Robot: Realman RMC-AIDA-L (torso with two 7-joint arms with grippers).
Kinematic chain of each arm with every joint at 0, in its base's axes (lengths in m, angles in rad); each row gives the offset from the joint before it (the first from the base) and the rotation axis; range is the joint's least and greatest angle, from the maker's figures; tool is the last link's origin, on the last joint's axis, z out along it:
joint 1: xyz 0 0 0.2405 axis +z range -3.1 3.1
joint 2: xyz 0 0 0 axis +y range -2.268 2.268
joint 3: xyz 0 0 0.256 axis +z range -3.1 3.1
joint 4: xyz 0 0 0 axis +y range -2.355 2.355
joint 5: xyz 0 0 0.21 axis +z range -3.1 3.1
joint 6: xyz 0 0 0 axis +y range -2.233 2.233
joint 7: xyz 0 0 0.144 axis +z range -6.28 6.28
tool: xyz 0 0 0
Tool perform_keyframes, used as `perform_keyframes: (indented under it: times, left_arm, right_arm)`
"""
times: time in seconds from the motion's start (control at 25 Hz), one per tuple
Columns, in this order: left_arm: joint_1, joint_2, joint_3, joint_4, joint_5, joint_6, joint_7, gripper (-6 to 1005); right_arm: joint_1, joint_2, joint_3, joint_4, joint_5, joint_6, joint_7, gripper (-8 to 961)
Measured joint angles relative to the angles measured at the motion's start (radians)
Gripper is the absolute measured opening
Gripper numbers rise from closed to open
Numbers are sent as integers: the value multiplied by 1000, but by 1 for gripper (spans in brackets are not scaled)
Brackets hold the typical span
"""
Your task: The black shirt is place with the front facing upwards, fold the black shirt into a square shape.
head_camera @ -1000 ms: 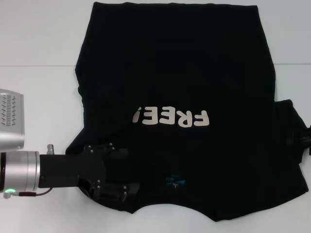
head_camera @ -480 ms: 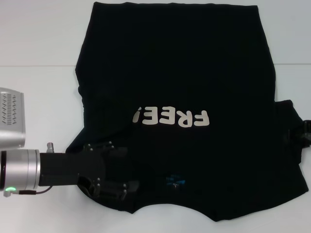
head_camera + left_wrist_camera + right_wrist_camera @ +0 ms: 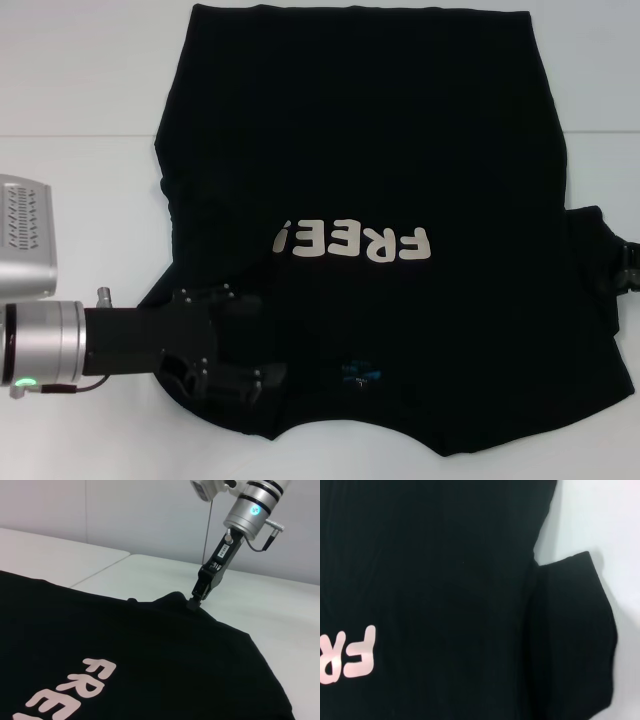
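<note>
Now the large plain black short-sleeved cloth T-shirt [image 3: 370,230] is lying front-up across the white table [image 3: 80,90], its near-left portion not yet turned in over the lettering — no fold looks begun. The left gripper [image 3: 235,375] is hovering over that near-left corner, having slid slightly toward the lettering; its opening I cannot tell. The right gripper [image 3: 192,603] is touching the right sleeve edge, its hold unclear.

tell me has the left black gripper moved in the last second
Yes, slightly: the left black gripper has slid toward the cream FREE! letters.
</note>
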Motion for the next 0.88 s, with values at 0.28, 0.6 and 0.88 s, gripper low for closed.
perform_keyframes:
  times: [0.28, 0.6, 0.88]
  left_arm:
    - [-1, 0, 0, -2, 0, -6, -2, 937]
    - [-1, -1, -3, -2, 0, -9, -4, 936]
    - [1, -4, -3, -3, 0, -16, -4, 937]
  right_arm:
    - [2, 0, -4, -7, 1, 3, -1, 83]
    - [-9, -2, -2, -34, 5, 1, -9, 27]
    - [-40, -9, 5, -94, 35, -23, -19, 28]
